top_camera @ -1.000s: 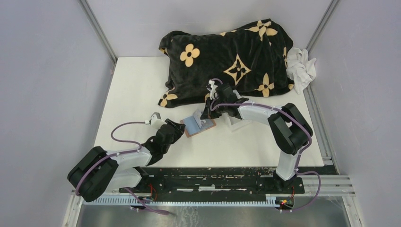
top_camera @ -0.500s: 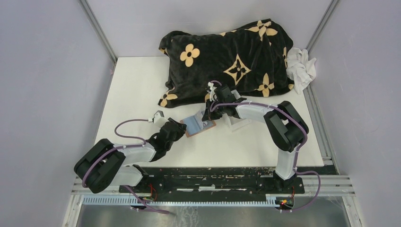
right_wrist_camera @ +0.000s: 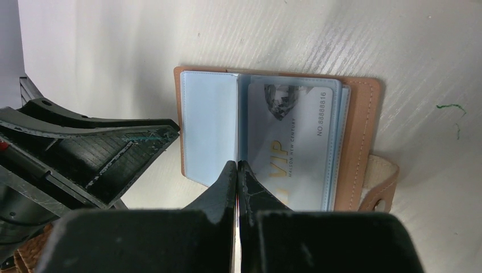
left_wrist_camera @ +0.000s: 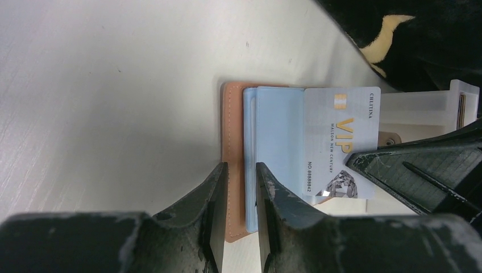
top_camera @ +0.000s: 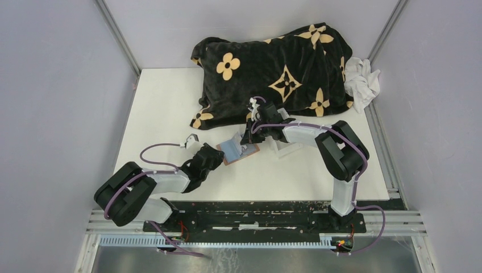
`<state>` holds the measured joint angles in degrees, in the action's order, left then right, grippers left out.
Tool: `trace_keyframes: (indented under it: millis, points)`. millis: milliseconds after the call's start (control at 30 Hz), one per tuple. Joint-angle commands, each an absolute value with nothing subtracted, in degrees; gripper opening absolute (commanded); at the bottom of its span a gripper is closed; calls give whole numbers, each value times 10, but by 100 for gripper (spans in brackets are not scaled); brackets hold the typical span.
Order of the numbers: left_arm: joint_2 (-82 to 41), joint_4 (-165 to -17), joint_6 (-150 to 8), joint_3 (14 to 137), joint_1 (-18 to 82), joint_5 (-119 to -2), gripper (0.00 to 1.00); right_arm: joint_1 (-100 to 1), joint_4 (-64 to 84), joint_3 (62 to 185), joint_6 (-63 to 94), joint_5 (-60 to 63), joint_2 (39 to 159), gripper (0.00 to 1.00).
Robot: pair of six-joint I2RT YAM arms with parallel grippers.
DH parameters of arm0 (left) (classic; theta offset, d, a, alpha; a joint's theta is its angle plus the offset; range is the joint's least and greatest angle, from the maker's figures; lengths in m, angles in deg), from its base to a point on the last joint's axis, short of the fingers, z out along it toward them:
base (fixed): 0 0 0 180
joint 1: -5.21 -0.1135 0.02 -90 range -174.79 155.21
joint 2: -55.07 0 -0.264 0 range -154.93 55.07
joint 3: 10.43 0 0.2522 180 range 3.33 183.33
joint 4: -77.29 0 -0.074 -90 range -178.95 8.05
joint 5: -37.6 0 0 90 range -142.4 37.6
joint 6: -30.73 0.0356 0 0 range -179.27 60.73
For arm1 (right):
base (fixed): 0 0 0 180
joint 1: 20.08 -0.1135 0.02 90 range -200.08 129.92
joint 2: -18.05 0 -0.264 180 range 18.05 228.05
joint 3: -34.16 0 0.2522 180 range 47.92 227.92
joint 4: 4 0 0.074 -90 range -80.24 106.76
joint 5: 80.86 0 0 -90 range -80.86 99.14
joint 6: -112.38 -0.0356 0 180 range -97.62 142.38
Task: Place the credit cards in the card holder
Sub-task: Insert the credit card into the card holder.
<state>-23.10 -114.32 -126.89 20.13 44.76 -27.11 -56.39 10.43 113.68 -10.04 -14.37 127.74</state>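
Note:
The tan leather card holder (top_camera: 239, 152) lies open on the white table, its pale blue sleeves (left_wrist_camera: 278, 131) showing. My left gripper (left_wrist_camera: 241, 176) hangs over its left edge (left_wrist_camera: 233, 131), jaws a narrow gap apart with the tan rim between them. My right gripper (right_wrist_camera: 237, 166) is shut on a silver VIP credit card (left_wrist_camera: 341, 142), which stands edge-on at the holder's middle fold. Another VIP credit card (right_wrist_camera: 295, 142) sits inside a sleeve on the right page. From above, the left gripper (top_camera: 216, 153) and right gripper (top_camera: 248, 140) flank the holder.
A clear plastic tray (left_wrist_camera: 420, 108) stands just right of the holder. A black blanket with tan flowers (top_camera: 273, 68) covers the back of the table, with a white cloth (top_camera: 361, 79) at its right end. Grey walls enclose the table.
The left arm's elbow has swung right while its gripper stayed at the holder's left edge. The right arm has shifted slightly left with the card.

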Motion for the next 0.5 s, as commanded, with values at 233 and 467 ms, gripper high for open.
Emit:
trace_keyframes:
  millis: [233,467]
  points:
    - [-251,-1165,-1251,217,446,-269,30,-566,32,1108,-137,-158,1284,1]
    - [-252,-1168,-1253,212,446,-268,29,-566,25,1096,-138,-139,1277,1]
